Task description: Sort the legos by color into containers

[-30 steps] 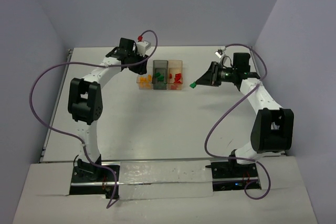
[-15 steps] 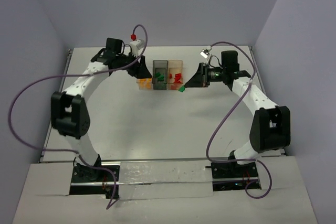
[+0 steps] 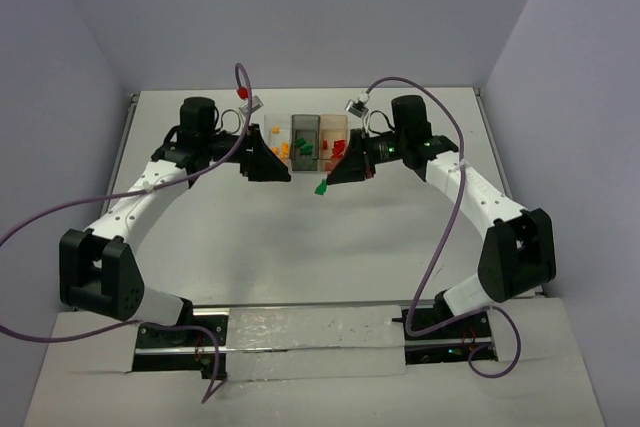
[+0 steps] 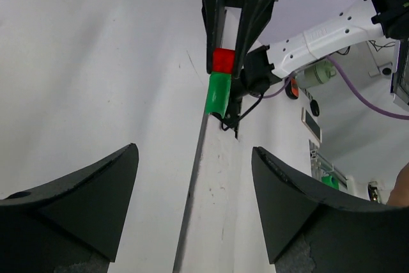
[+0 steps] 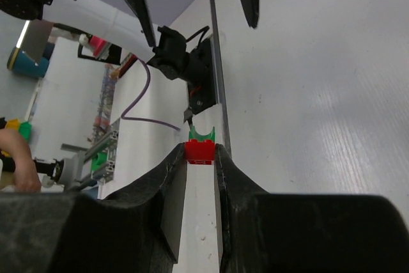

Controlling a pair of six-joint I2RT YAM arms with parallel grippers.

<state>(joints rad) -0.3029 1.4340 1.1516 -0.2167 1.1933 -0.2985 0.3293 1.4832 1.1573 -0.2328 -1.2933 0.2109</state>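
Legos: red-green joined pair (image 4: 221, 75) pinched between right fingers (image 5: 172, 190), just at 6 o'clock of containers (image 3: 305, 119).
Left fingers (image 4: 83, 202): spread, empty, facing the pair.
Tip: likely clamp the green half squarely, then pull straight apart.

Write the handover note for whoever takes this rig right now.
Left pincer: open, empty, beside the clear bin.
Right pincer: shut on a red brick with a green brick stuck to it, in front of the bins.
Done: orange legos in the clear bin, green legos in the dark bin, red legos in the amber bin.
To do: split the held pair, drop each by colour.
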